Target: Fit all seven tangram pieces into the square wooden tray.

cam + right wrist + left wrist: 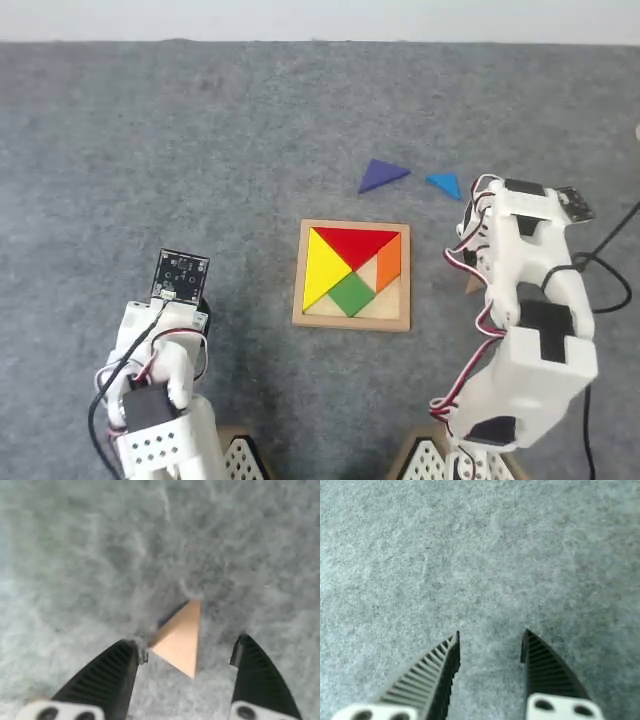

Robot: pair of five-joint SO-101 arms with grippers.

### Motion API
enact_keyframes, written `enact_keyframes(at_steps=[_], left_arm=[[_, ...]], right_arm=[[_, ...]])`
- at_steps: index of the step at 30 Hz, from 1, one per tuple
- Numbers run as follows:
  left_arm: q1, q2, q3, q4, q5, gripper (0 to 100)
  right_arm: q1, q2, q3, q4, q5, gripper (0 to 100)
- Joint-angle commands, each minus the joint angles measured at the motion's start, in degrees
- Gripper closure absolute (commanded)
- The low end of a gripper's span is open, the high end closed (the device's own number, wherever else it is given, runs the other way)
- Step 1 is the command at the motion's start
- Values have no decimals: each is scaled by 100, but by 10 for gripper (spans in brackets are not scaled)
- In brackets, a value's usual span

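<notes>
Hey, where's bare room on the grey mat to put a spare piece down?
The widest bare stretch is left of the tray, beyond the left arm. A narrower strip lies just in front of the tray. Crowded on the right: purple triangle, blue triangle, and the right pincer open over a tan triangle.

surface: table (180, 140) covered edge to edge in fuzzy grey felt
middle: square wooden tray (350, 324), sitting flat on the felt
behind the tray: purple triangle (381, 175) and a smaller blue triangle (444, 184), near each other but not touching, both apart from the tray
right of the tray: tan triangle (178, 640), flat on the felt
near edge: arm bases (243, 458), one on each side
</notes>
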Motion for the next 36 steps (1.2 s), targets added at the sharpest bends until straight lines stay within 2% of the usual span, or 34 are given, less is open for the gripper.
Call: enact_keyframes(at_steps=[1, 6, 12, 17, 19, 25, 28, 30, 31, 36], left_arm=[[-35, -44, -57, 35, -26, 807], [-35, -44, -57, 35, -26, 807], [-35, -44, -57, 35, -26, 807], [-35, -44, -57, 35, -26, 807], [-35, -44, -57, 35, -26, 807], [-35, -44, -57, 35, -26, 807], [-35, -44, -57, 35, -26, 807], [-35, -44, -57, 35, -26, 807], [-35, -44, -57, 35, -26, 807], [-35, -44, -57, 35, -26, 807]], right_arm=[[-92, -48, -229, -251, 316, 811], [-286, -66, -264, -356, 1134, 906], [-303, -101, -413, -312, 1644, 920], [-171, -110, -457, -312, 1767, 920], [-189, -110, -554, -198, 2312, 920], [-374, -356, -1160, 646, 4642, 920], [-725, -629, -1363, 901, 5741, 920], [-1209, -822, -1415, 1130, 6558, 920], [-1437, -910, -1415, 1218, 6848, 920], [-2448, -1385, -1407, 1367, 7288, 920]])
